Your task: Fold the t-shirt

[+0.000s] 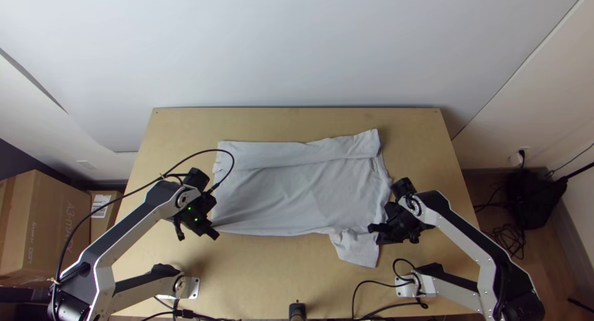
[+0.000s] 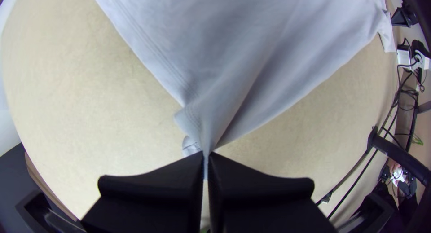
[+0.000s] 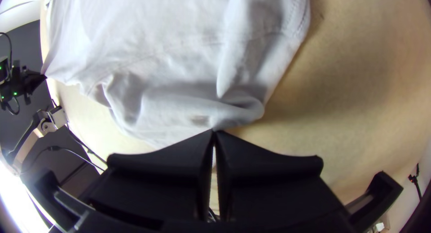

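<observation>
T-shirt at the frame's centre, its upper strip apparently folded inward, the left gripper clenched on its lower-left corner and the right gripper on its lower-right side, the lower fold and final doubling seemingly remaining.

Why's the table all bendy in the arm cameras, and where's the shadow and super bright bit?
Left wrist view: fisheye lens, so the table's edges curve and corners go dark. Right wrist view: same bending, white glare at lower left, soft shadow on the table beside the t-shirt. Top view: the table's far edge looks straight.
</observation>
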Motion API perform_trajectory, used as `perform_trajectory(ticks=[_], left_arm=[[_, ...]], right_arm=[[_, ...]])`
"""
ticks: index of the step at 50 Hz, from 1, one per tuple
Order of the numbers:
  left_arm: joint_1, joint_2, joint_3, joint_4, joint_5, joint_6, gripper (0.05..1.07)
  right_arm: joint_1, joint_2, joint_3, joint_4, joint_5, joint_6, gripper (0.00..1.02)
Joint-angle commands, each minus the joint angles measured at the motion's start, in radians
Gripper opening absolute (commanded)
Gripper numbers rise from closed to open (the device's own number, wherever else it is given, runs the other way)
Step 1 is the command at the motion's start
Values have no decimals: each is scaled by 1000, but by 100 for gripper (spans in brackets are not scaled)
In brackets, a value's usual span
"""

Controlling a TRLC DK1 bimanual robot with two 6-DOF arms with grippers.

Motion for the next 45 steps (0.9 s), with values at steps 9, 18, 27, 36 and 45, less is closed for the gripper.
perform_trajectory(ticks=[9,18,27,36,45], left_arm=[[21,-35,1,-11,7,42,8],[28,-38,50,9,7,15,8],[51,-6,151,64,7,-21,8],[93,77,288,87,7,-44,8],[111,155,398,92,7,-44,8]], right_arm=[[-86,72,142,-54,52,-78,2],[-143,96,271,-125,92,-126,2],[-147,135,377,-137,92,-129,2],[-147,196,479,-138,93,-129,2],[-147,274,604,-138,93,-126,2]])
